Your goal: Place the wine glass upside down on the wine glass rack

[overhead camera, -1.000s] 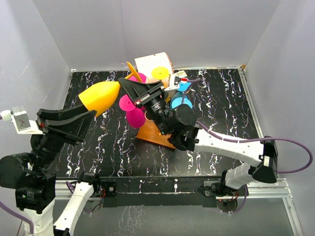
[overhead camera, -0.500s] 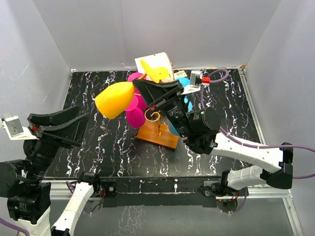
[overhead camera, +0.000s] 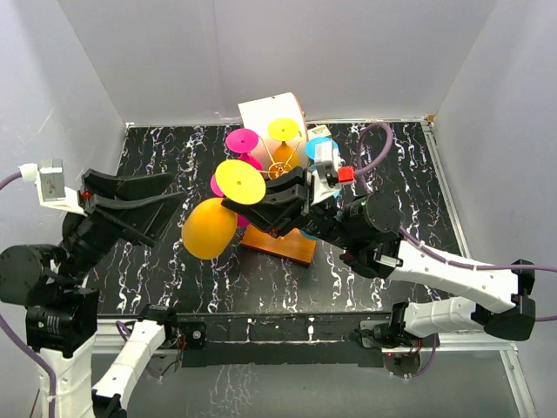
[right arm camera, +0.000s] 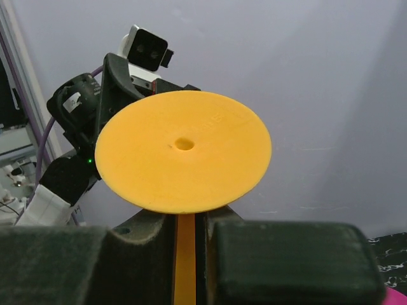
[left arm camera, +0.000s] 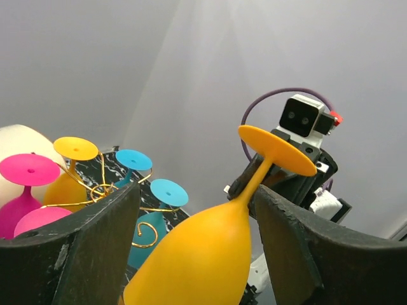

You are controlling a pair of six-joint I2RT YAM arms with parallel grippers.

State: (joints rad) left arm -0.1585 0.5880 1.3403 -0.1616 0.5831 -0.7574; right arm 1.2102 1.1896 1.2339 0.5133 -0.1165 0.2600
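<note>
right fingers (right arm camera: 286, 260) pinch the yellow wine glass (overhead camera: 209, 228) by its stem, foot up, bowl down; left fingers (left arm camera: 70, 254) stand wide, the bowl just beyond them, seemingly untouched.

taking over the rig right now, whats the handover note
Left gripper: jaws open just short of the bowl, not gripping.
Right gripper: shut on the stem of the yellow wine glass, just under its foot.
Glass: in the air, tilted, foot up and bowl down, near-left of the wine glass rack.
Done: glass lifted and inverted. Other glasses already hang on the rack.
Left: carry it to the rack, hang it by the foot, open the jaws.
</note>
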